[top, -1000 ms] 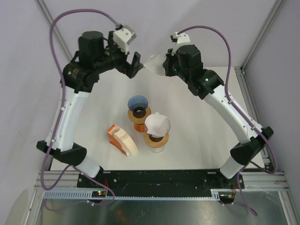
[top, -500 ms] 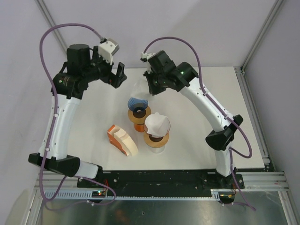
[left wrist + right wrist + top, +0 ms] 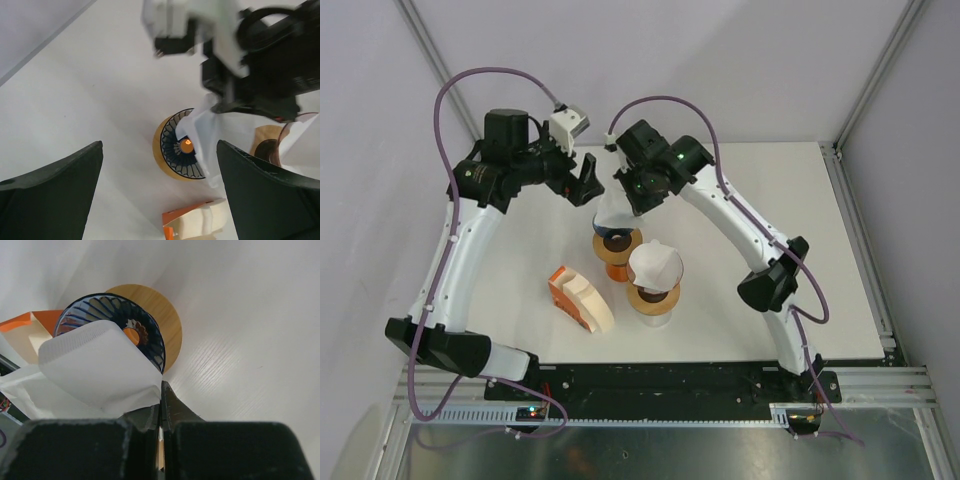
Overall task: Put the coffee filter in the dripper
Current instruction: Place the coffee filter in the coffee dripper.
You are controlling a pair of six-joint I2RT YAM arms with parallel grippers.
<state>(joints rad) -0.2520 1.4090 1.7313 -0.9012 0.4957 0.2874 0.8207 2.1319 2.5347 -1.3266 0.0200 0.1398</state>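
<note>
- Right wrist view: right hand (image 3: 161, 390) is pressed together on one edge of the coffee filter (image 3: 95, 365), pinching it.
- Filter is white paper, loosely folded, with a crimped seam along its rounded edge.
- Filter hangs over one side of the dripper (image 3: 147, 337) and covers part of the rim; contact cannot be told.
- Dripper is a dark blue ribbed cone on a round wooden collar (image 3: 162, 310), standing on the tabletop (image 3: 240, 340).
- Left hand (image 3: 159, 143) is spread wide and empty above the dripper.
- Second dripper (image 3: 653, 298), just beside, carries its own white paper cone (image 3: 655, 263).
</note>
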